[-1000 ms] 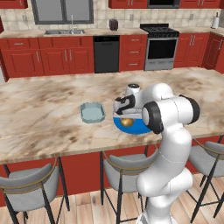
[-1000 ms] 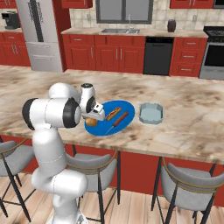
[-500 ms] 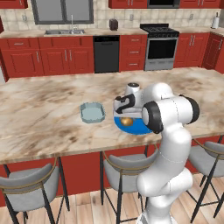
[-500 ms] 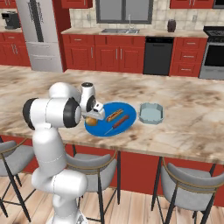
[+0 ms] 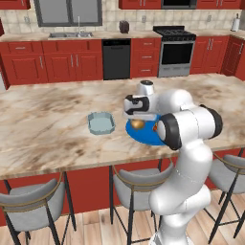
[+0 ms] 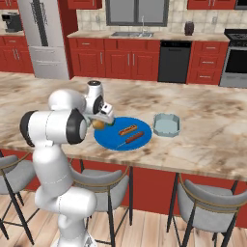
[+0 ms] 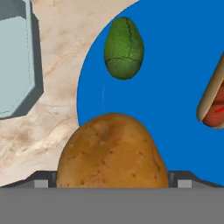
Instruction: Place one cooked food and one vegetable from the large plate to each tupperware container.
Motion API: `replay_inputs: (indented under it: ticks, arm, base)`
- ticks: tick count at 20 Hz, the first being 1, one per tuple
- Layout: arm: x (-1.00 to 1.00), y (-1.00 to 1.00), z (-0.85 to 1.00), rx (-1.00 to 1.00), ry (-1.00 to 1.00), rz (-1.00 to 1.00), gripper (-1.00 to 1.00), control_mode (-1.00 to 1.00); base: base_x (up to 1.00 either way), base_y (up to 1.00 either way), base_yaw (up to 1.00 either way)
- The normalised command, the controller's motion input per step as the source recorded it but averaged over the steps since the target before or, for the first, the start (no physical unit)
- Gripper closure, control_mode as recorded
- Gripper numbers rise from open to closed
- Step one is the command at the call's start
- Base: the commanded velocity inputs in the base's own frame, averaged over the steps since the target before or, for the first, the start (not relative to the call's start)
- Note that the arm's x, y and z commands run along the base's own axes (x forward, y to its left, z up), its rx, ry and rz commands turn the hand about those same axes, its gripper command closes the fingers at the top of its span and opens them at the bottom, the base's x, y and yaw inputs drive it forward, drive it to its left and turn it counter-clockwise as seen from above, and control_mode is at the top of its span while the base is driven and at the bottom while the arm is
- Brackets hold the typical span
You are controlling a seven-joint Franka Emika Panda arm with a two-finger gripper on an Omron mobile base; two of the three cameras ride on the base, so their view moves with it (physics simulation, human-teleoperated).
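The potato (image 7: 113,151) sits clamped between my fingers, lifted just above the plate's (image 7: 175,92) edge nearest the tub (image 7: 15,57). My gripper (image 5: 138,117) is closed on it. An avocado (image 7: 124,48) and a hot dog (image 7: 213,98) lie on the plate. I judge this the carrying step; next I must swing over the tub and release.
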Motion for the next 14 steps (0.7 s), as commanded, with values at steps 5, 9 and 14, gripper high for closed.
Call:
replay_inputs:
  ticks: [5,9,14]
  arm:
    - [0.6,0.49,0.48,0.01,-0.09,0.05,1.0,-1.0]
    - [0.63,0.58,0.4,0.0,-0.02,0.1,1.0,-1.0]
    - [0.44,0.69,0.06,-0.03,0.01,0.05,1.0,-1.0]
  base:
    - [0.0,0.0,0.0]
    - [0.0,0.0,0.0]
    - [0.0,0.0,0.0]
